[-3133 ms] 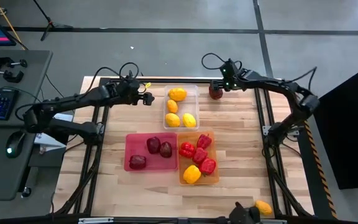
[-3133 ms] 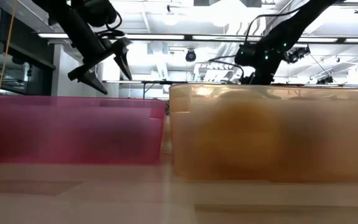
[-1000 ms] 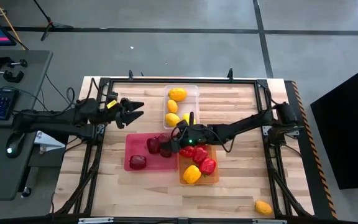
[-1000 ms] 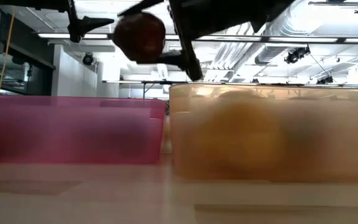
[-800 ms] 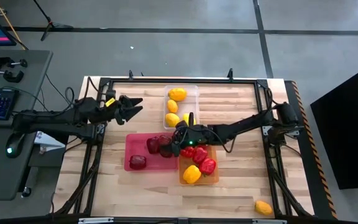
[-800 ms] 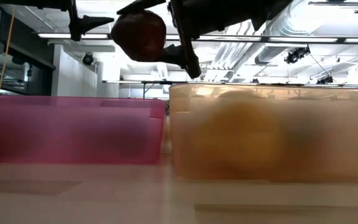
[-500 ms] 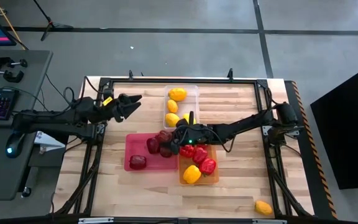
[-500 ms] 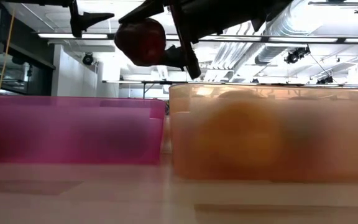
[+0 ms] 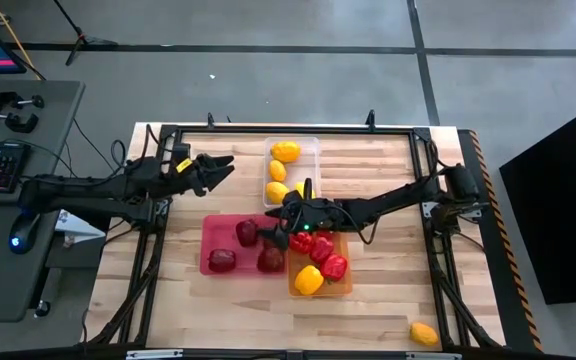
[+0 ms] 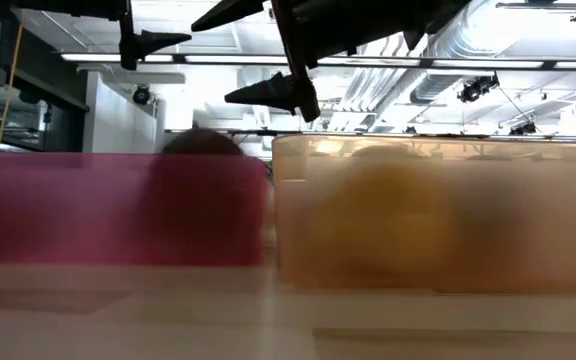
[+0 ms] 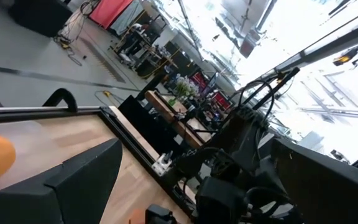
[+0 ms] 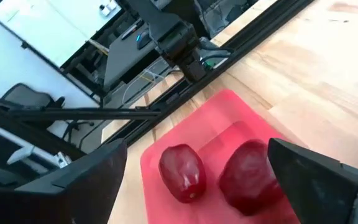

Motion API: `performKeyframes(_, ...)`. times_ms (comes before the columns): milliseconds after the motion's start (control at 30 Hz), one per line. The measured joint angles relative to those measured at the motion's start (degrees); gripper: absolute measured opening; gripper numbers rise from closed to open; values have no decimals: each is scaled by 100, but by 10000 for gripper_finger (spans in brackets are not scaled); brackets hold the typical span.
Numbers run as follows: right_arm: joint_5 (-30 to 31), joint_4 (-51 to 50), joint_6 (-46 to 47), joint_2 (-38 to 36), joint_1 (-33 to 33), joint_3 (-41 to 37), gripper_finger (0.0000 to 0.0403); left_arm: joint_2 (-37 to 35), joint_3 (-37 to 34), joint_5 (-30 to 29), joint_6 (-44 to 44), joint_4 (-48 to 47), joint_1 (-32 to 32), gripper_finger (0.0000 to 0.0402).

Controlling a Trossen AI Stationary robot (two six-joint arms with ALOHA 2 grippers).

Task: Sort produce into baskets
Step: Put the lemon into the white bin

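— Well, nearest: lone yellow citrus (image 9: 423, 333) down at the surface's (image 9: 388, 300) front edge, outside every basket.
— And mid-surface: right gripper (image 9: 274, 212) spread wide, holding nothing, above the pink basket (image 9: 208, 222); four maroon pieces (image 9: 270, 259) inside.
— Farther back?
— Left gripper (image 9: 222, 168) parted, empty, beside the clear basket (image 9: 315, 150).

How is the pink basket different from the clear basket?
The pink basket holds four dark maroon pieces; the clear basket holds yellow-orange citrus pieces. The pink basket lies wide across the table, the clear one runs lengthwise. The right gripper, open, hovers over the pink one. Both are shallow rectangular bins.
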Motion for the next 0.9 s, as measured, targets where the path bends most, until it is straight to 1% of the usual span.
performKeyframes(167, -661, -71, -76, -238, -193, -7, 376, 65, 0, 0, -48, 8, -22, 397)
performKeyframes(233, -816, -338, -149, -441, -293, -4, 376, 67, 0, 2, -40, 19, -79, 397)
performKeyframes(400, -830, -1509, -484, -1142, -428, -4, 376, 74, 0, -13, 108, 37, -300, 397)
performKeyframes(533, -788, -2671, -703, -1753, -309, -2, 376, 88, 0, -190, 206, 41, -465, 397)
performKeyframes(600, -790, -3341, -708, -2015, -117, -2, 376, 101, 0, -273, 210, 41, -507, 397)
performKeyframes(667, -790, -4059, -446, -2237, 140, -2, 376, 105, 0, -292, 212, 37, -533, 397)
performKeyframes(800, -680, -5656, 418, -2392, 921, 0, 376, 109, 0, -299, 212, 37, -533, 397)
performKeyframes(900, -840, -6499, 1191, -2388, 1673, -2, 376, 109, 0, -299, 198, 39, -533, 397)
